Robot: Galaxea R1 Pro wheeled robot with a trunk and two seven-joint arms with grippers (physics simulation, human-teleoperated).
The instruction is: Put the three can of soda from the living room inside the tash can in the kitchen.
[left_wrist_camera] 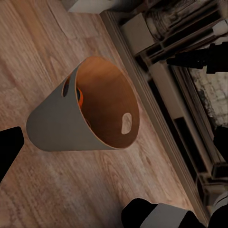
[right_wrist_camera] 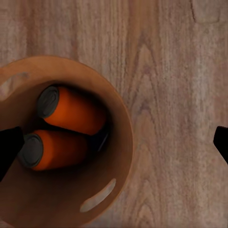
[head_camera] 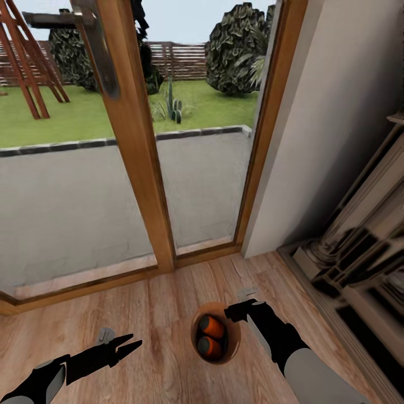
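Observation:
The grey trash can [head_camera: 235,336] with its copper-brown inside stands on the wood floor between my arms. Two orange soda cans [head_camera: 212,326] [head_camera: 209,347] lie in it side by side, silvery tops [right_wrist_camera: 47,101] showing in the right wrist view. A dark shape [right_wrist_camera: 100,140] wedged under them cannot be identified. My right gripper [head_camera: 235,310] hangs open just above the can's rim, holding nothing. My left gripper [head_camera: 130,345] is open and empty, low over the floor to the can's left. In the left wrist view, orange shows through the trash can's [left_wrist_camera: 59,128] handle hole.
A glass door with a wooden frame [head_camera: 140,168] fills the wall ahead, a patio and garden behind it. A pale wall [head_camera: 331,123] and a carved fireplace surround [head_camera: 359,258] close in on the right. Wood floor [head_camera: 140,303] lies open to the left.

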